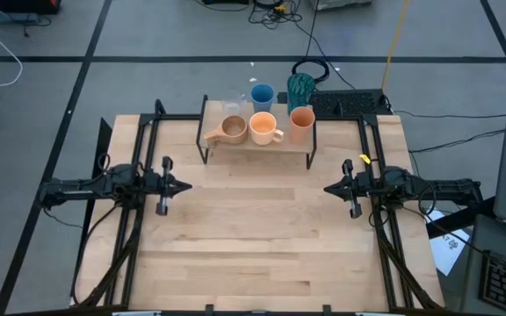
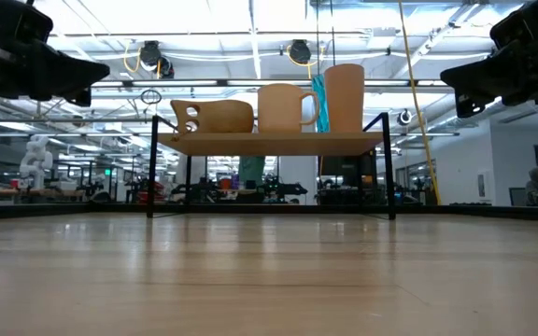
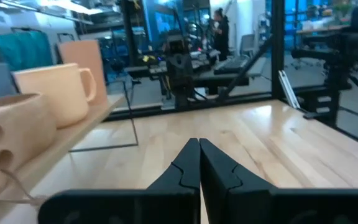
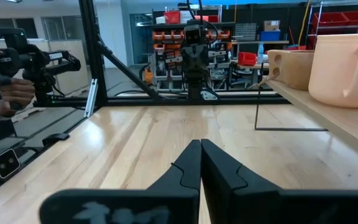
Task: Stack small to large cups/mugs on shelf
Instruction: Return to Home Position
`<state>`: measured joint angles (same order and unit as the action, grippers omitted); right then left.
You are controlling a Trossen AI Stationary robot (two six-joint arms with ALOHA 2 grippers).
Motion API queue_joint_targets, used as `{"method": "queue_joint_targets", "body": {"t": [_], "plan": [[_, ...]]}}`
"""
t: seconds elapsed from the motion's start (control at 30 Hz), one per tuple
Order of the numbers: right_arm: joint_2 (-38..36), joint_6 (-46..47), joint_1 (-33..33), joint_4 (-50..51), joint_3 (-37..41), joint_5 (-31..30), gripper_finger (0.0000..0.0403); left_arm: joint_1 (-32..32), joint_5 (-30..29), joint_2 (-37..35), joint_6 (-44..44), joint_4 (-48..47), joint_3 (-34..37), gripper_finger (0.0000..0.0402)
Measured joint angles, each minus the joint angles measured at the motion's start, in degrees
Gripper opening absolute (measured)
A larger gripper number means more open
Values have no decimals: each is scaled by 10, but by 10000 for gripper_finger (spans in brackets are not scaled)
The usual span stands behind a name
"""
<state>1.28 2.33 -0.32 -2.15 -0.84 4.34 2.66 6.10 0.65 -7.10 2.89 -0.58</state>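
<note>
wood table (image 1: 253, 246) carries the shelf (image 1: 257, 147) at its far edge, wooden cup (image 1: 233, 129), mug (image 1: 263, 128) and tumbler (image 1: 302, 124) rising in size along its front, three more cups (image 1: 263, 95) behind, so with seemingly nothing left to carry the arms wait at the sides, left gripper (image 1: 185, 185) and right gripper (image 1: 328, 188) clenched empty.

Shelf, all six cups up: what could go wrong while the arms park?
The wooden cup sits at the left end of the shelf, stub handle pointing out near the edge; a jolt could tip it off.
The orange mug and orange-brown tumbler stand close beside it along the front, so one knock may spread.
The left gripper and right gripper, both shut, flank the shelf's front; an inward swing could hit its legs.
</note>
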Motion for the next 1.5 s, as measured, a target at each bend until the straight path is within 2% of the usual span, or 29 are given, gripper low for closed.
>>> {"method": "queue_joint_targets", "body": {"t": [0.17, 1.5], "plan": [[0, 0, 0, 0, 0, 0, 0, 0, 17, 1, -3, -10, 0, 4], [0, 0, 0, -1, 0, 0, 0, 0, 13, 1, 14, -11, 0, 10]]}}
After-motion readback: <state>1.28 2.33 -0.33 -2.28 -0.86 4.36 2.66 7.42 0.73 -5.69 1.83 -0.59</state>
